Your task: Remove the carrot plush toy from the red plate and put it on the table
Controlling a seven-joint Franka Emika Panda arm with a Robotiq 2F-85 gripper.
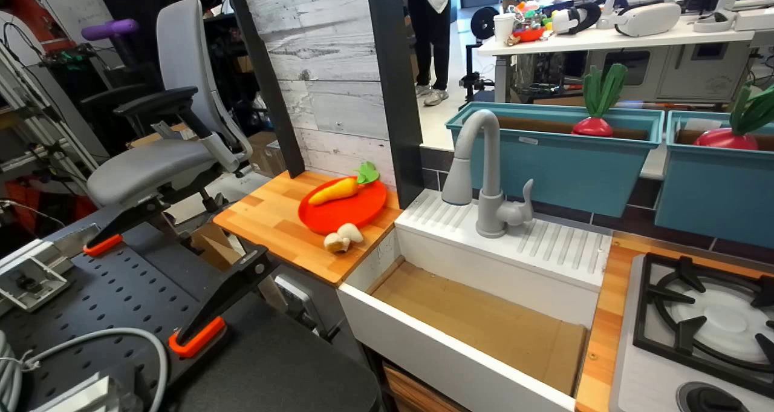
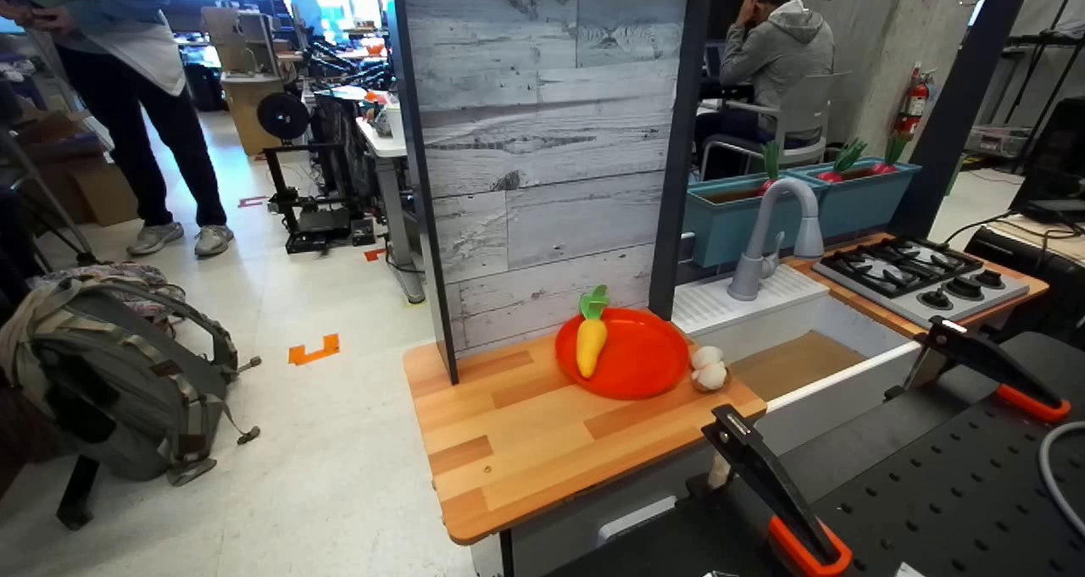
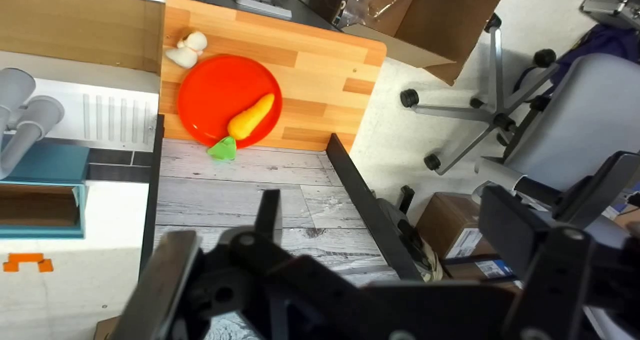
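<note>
The carrot plush toy, yellow-orange with a green tuft, lies on the red plate in both exterior views (image 1: 334,192) (image 2: 591,348) and in the wrist view (image 3: 250,118). Its tuft reaches over the rim on the wall side. The red plate (image 1: 341,216) (image 2: 640,357) (image 3: 215,88) rests on the wooden table (image 1: 266,215) (image 2: 525,441) (image 3: 325,70). My gripper (image 3: 387,212) shows only in the wrist view. Its fingers are wide apart with nothing between them. It is away from the plate, and neither exterior view shows it.
A whitish lump (image 1: 343,238) (image 2: 709,369) (image 3: 187,49) sits beside the plate on the sink side. A grey-white plank wall (image 1: 338,67) (image 2: 542,136) stands behind the table. A sink with a grey faucet (image 1: 488,170) and a stove (image 1: 713,315) adjoin it.
</note>
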